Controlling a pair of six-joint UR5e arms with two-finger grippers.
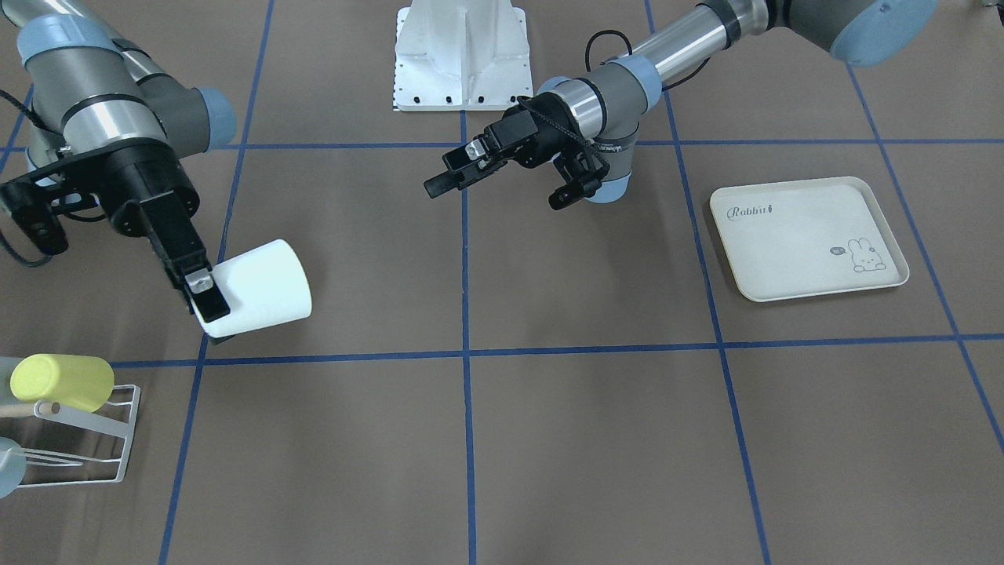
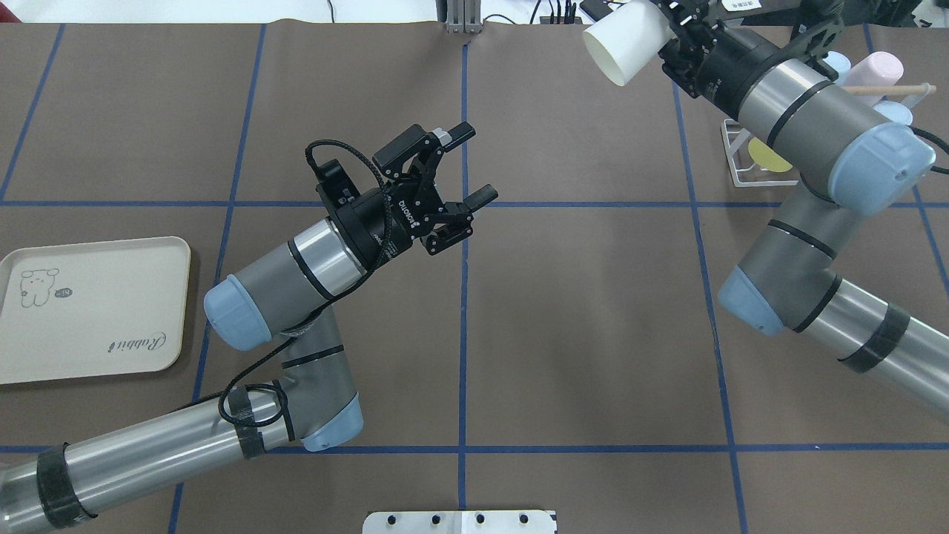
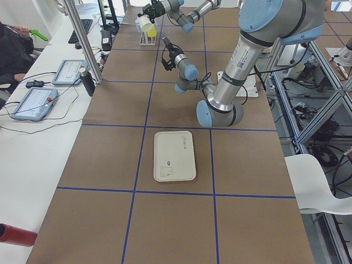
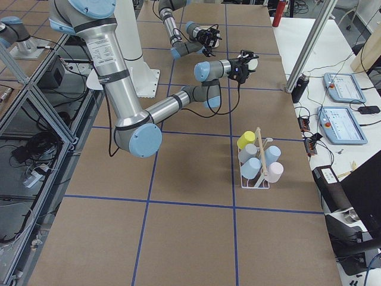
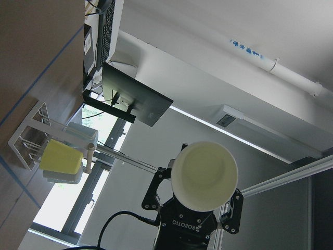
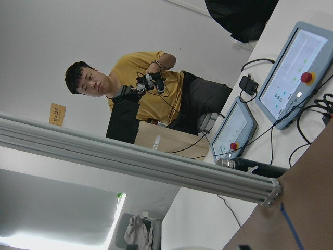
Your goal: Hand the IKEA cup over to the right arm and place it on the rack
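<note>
The white IKEA cup [image 1: 263, 290] hangs on its side above the table, and my right gripper [image 1: 212, 312] is shut on its narrow base end. The overhead view shows the cup [image 2: 623, 44] at the far right, its mouth pointing toward the table's middle. My left gripper [image 2: 478, 163] is open and empty near the centre line, apart from the cup; it also shows from the front [image 1: 439, 174]. From the left wrist, the cup's mouth [image 5: 204, 176] faces the camera. The white wire rack [image 1: 86, 439] stands beyond the cup with a yellow cup [image 1: 63, 380] on it.
A cream rabbit tray [image 1: 808, 235] lies on my left side. The rack [image 4: 256, 161] holds several pastel cups under a wooden dowel [image 4: 257, 140]. A white base plate [image 1: 461, 55] sits at the robot's edge. Tablets [image 6: 291, 78] and a person [image 6: 151, 88] are past the table.
</note>
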